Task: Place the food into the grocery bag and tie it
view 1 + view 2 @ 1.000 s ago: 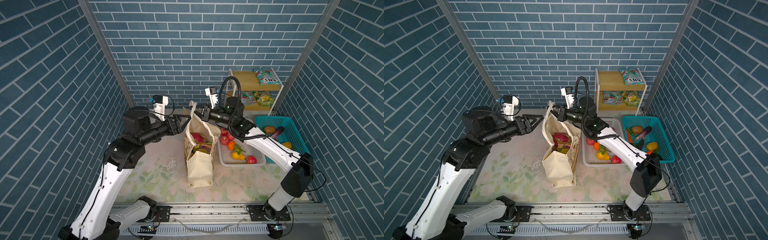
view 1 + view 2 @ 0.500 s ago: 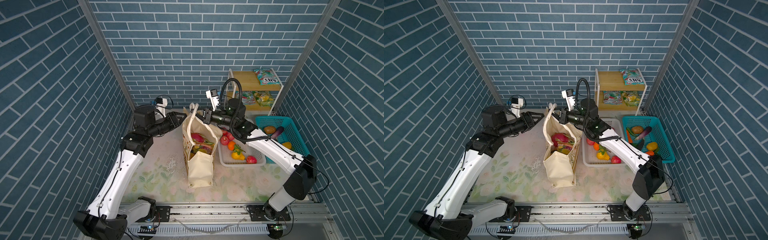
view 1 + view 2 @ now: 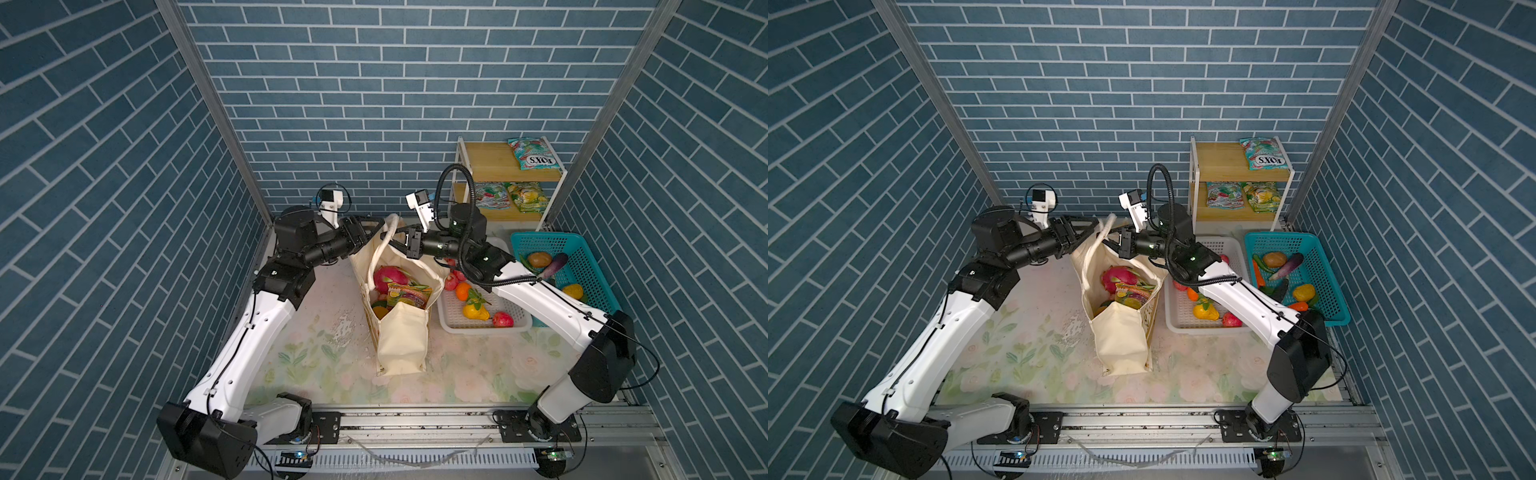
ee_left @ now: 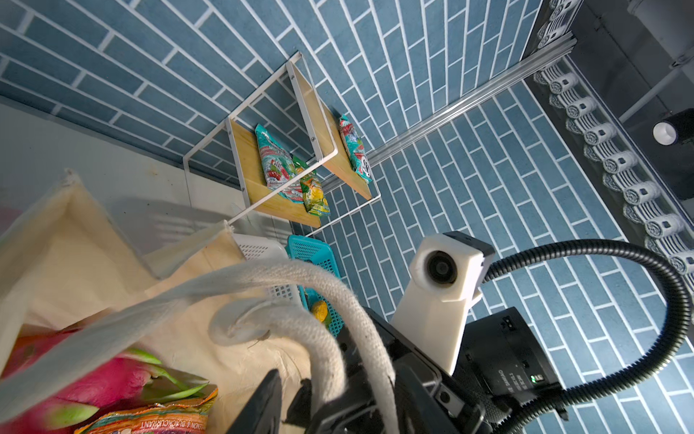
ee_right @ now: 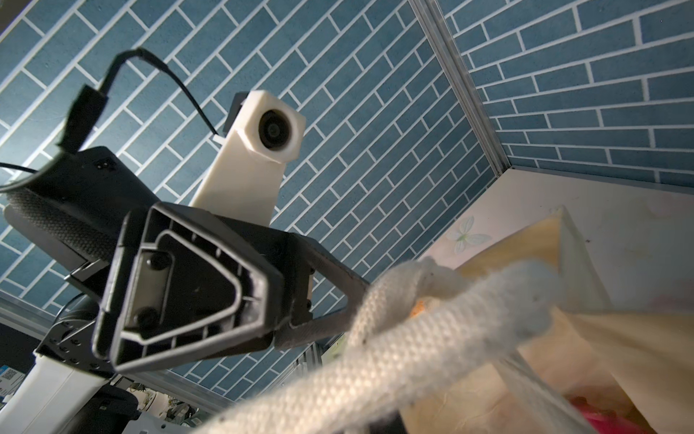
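The cream grocery bag (image 3: 403, 340) (image 3: 1121, 340) stands upright mid-table, mouth open. Inside it lie food items: a pink dragon fruit (image 3: 386, 277) (image 4: 94, 379) and a colourful snack packet (image 3: 409, 295) (image 4: 157, 419). My right gripper (image 3: 405, 241) (image 3: 1119, 243) is shut on the thick white rope handle (image 4: 300, 278) (image 5: 413, 357) above the bag's far rim. My left gripper (image 3: 376, 227) (image 3: 1094, 222) meets that handle from the other side. One black finger (image 4: 263, 406) lies beside the rope; whether the jaws clamp it is hidden.
A white basket (image 3: 482, 330) right of the bag holds an orange (image 3: 462, 291), a yellow fruit (image 3: 476, 311) and a red apple (image 3: 503, 319). Beyond it stands a teal basket (image 3: 582, 266) of vegetables. The wooden shelf (image 3: 490, 166) at the back right carries snack packets (image 3: 534, 154).
My left arm has dropped lower and carried its gripper from beside the bag's left rim up to the rope handle. The right gripper has kept its hold and barely moved.
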Robot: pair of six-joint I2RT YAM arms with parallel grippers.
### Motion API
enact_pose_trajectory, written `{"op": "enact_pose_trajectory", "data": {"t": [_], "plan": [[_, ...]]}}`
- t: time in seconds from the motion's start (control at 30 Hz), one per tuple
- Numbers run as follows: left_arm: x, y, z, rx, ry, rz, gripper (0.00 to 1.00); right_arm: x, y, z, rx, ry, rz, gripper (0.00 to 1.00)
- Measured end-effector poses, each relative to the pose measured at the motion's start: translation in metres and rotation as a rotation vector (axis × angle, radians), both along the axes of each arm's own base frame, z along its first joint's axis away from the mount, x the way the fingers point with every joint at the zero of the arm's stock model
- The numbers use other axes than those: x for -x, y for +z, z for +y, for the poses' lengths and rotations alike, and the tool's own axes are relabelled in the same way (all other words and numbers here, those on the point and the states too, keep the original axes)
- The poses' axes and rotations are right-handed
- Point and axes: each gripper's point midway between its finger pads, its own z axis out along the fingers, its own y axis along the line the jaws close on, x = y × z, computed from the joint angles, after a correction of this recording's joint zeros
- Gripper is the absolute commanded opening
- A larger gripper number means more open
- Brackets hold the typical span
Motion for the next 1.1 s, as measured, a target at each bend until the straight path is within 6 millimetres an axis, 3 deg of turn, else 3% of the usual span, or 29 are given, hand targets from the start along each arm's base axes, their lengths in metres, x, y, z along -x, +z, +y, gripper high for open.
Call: {"op": "enact_pose_trajectory", "data": {"t": [0.37, 0.63, 0.83, 1.0, 1.1], "plan": [[-0.002, -0.006, -0.007, 0.009, -0.022, 0.018, 0.48, 0.008, -0.003, 0.003, 0.013, 0.034, -0.017, 0.0], [-0.003, -0.024, -0.016, 0.003, -0.05, 0.058, 0.45, 0.012, -0.003, 0.005, 0.022, 0.048, -0.061, 0.0], [-0.004, -0.021, -0.017, 0.011, -0.052, 0.051, 0.3, 0.012, -0.005, 0.005, 0.029, 0.051, -0.076, 0.0], [-0.008, -0.022, -0.016, 0.011, -0.043, 0.047, 0.1, 0.013, -0.008, 0.004, 0.044, 0.053, -0.074, 0.01], [-0.008, -0.02, -0.017, 0.013, -0.051, 0.04, 0.0, 0.013, -0.011, 0.003, 0.06, 0.046, -0.07, 0.18]]}}
